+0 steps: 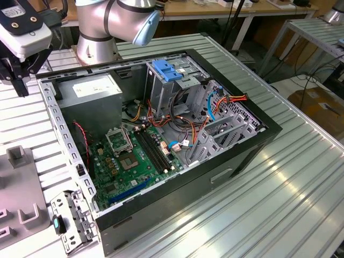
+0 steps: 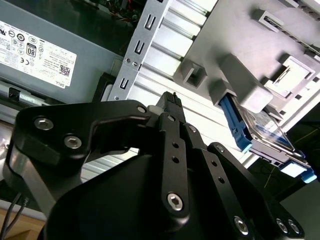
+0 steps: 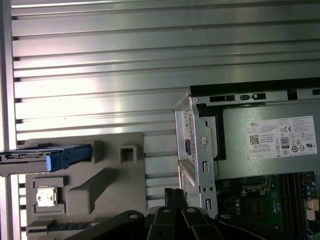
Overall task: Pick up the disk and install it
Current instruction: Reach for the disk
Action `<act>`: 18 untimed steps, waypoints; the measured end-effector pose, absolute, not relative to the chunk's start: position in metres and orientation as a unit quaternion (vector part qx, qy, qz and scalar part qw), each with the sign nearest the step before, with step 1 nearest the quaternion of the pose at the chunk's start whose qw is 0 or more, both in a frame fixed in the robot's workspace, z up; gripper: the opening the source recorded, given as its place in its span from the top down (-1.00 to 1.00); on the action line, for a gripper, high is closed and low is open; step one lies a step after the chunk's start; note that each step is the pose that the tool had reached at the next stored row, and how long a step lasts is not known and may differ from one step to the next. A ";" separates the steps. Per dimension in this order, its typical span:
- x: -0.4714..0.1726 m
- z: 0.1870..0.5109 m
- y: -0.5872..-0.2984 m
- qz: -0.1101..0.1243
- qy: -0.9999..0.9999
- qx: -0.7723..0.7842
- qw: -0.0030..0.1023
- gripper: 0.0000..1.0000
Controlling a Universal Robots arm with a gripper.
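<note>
The disk [image 3: 35, 157] is a flat silver drive with blue side rails. It stands on edge in a slot of the grey fixture [image 3: 100, 185], and the second wrist view has the disk [image 2: 266, 134] behind a grey block. My gripper [image 3: 172, 193] is shut with nothing in it. It hangs over the ribbed table between the fixture and the corner of the open computer case [image 3: 196, 145], well apart from the disk. In the exterior view my gripper [image 1: 20, 86] is at the far upper left, above the case's corner.
The open case [image 1: 252, 134] lies on the ribbed aluminium table [image 1: 301, 193]. Inside are a grey power supply [image 1: 94, 88], a green motherboard [image 1: 131, 161], loose cables and a metal drive cage with a blue latch [image 1: 167, 70]. A small metal bracket [image 1: 72, 220] lies by the case's near corner.
</note>
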State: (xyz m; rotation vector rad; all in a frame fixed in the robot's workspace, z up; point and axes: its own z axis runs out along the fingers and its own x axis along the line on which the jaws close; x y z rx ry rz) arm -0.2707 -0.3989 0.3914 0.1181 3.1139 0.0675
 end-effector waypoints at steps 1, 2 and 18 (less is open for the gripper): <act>-0.271 0.391 -0.399 0.022 0.999 0.038 0.012 0.79; -0.272 0.391 -0.399 0.022 0.999 0.038 0.012 0.79; -0.283 0.391 -0.399 0.022 0.999 0.038 0.012 0.79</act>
